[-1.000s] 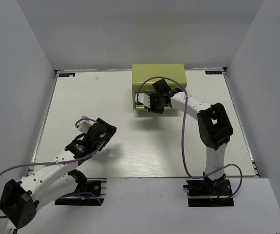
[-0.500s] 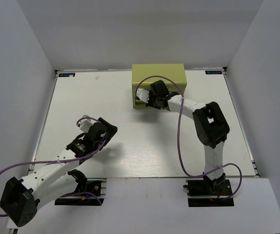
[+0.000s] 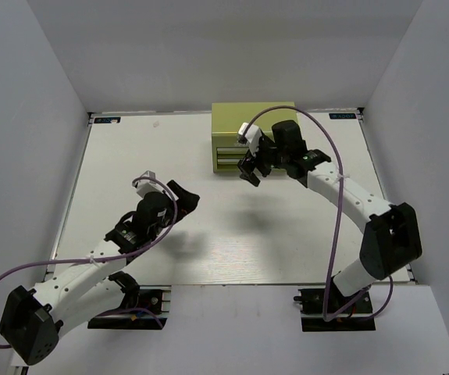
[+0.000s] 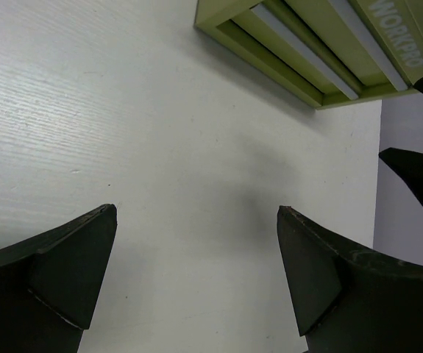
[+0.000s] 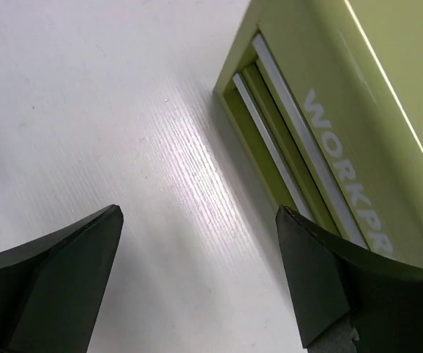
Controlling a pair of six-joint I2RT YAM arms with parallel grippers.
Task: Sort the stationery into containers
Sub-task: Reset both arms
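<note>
The containers are two shallow drawers with silver handle strips (image 3: 230, 156) in the front of a yellow-green chest (image 3: 255, 117) lettered WORKPRO (image 5: 343, 158). Both drawers look pushed in, seen in the left wrist view (image 4: 307, 59) and the right wrist view (image 5: 270, 151). My right gripper (image 3: 249, 160) hovers open just in front of the chest, nothing between its fingers (image 5: 196, 212). Over bare table at centre left, my left gripper (image 3: 167, 187) stands open and empty (image 4: 196, 213). The stationery is out of view.
White walls close in the white table (image 3: 208, 226) on three sides. The chest stands at the back, right of centre. A dark finger of the right gripper (image 4: 417, 176) shows at the right edge of the left wrist view.
My right gripper was shut at the drawer front and has opened and lifted away, its arm swinging out to the right. The left gripper has shifted slightly toward the back.
</note>
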